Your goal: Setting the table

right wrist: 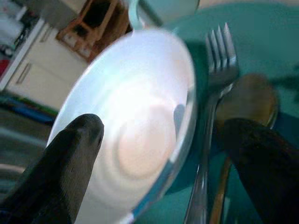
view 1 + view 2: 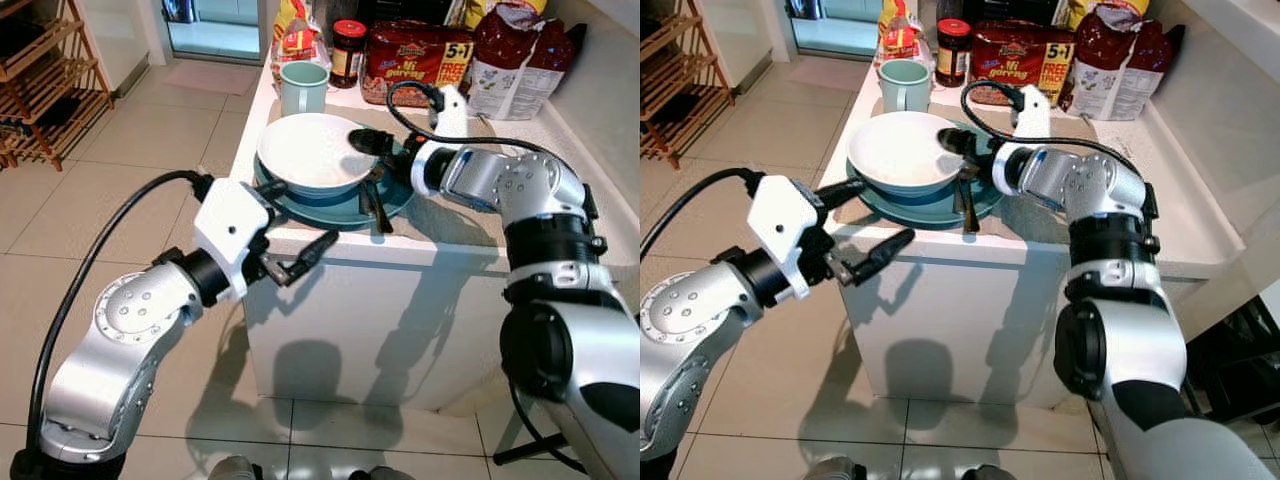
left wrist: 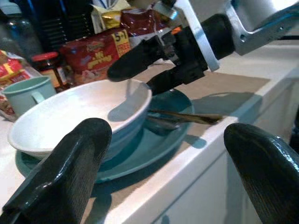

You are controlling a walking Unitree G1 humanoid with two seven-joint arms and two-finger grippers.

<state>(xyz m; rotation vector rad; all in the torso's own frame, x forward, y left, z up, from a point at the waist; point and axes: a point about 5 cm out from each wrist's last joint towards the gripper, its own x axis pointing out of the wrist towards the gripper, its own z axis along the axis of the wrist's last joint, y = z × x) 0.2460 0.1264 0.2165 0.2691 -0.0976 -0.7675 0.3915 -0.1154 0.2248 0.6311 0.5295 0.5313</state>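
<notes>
A white bowl (image 2: pixel 312 152) with a blue underside sits on a teal plate (image 2: pixel 345 207) at the frame's upper centre, on the surface (image 2: pixel 470 235). Right tool (image 2: pixel 367 143) gapes wide over its rim; left tool (image 2: pixel 300 257) hovers wide in front.

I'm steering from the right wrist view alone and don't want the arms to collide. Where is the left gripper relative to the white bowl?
Observer: The left gripper hangs in front of the white counter, about level with the white ceramic bowl. Its fingers are open and hold nothing.
Operator: How close is the plate to the edge?
Observer: The round teal plate under the bowl sits close to the counter's front edge, on the robot's left end of it.
Operator: What is farther back?
Observer: A dark jar with a red lid and a red noodle packet stand at the back of the counter, apart from the plate.
</notes>
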